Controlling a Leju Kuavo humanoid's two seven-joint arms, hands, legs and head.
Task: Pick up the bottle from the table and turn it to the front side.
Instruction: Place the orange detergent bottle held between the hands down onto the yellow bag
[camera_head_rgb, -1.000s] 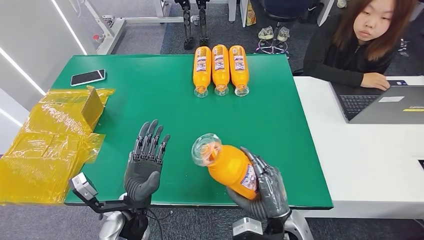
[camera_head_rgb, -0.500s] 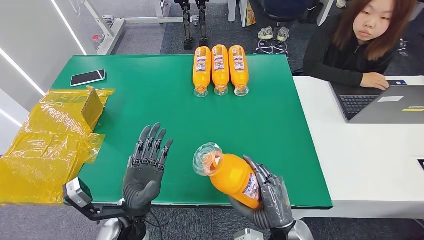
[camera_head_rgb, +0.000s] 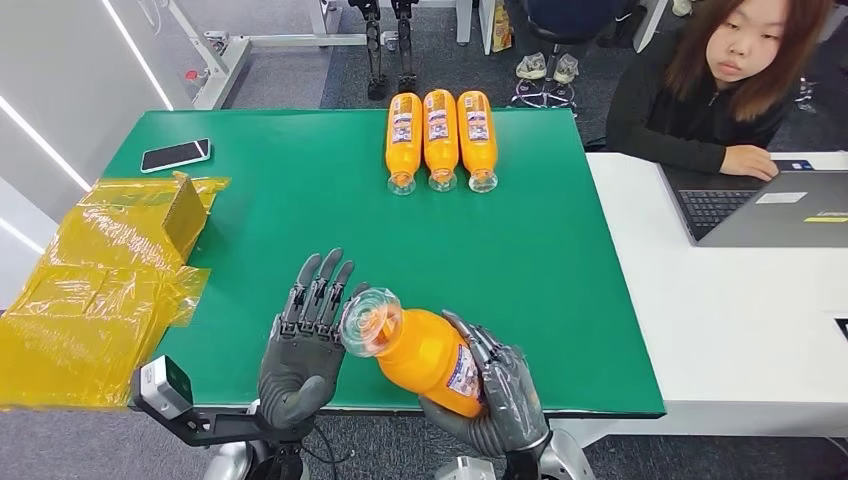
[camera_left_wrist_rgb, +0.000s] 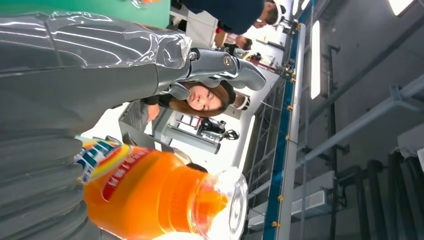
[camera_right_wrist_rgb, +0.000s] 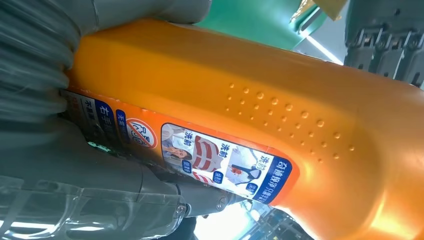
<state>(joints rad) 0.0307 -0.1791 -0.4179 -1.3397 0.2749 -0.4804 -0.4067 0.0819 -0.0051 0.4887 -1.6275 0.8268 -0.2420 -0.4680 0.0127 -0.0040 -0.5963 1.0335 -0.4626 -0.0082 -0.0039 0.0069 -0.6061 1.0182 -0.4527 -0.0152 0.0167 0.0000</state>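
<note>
Mid-air, handover risk: orange plastic bottle with clear cap (camera_head_rgb: 425, 350) held off the green table (camera_head_rgb: 300, 190).

Right hand (camera_head_rgb: 500, 395) grips the bottle's lower body, cap end tilted toward the left hand (camera_head_rgb: 303, 340), whose fingers are spread and hold nothing, just beside the cap. Likely failure: smooth plastic slipping during the turn, or the cap knocking the left fingers. Farther off, three orange bottles (camera_head_rgb: 441, 138) lie in a row.

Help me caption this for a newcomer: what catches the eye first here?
The orange plastic bottle with a clear cap, gripped by the right hand above the green table's near edge, its cap by the open left hand. Then three matching orange bottles lying side by side at the far edge.
</note>
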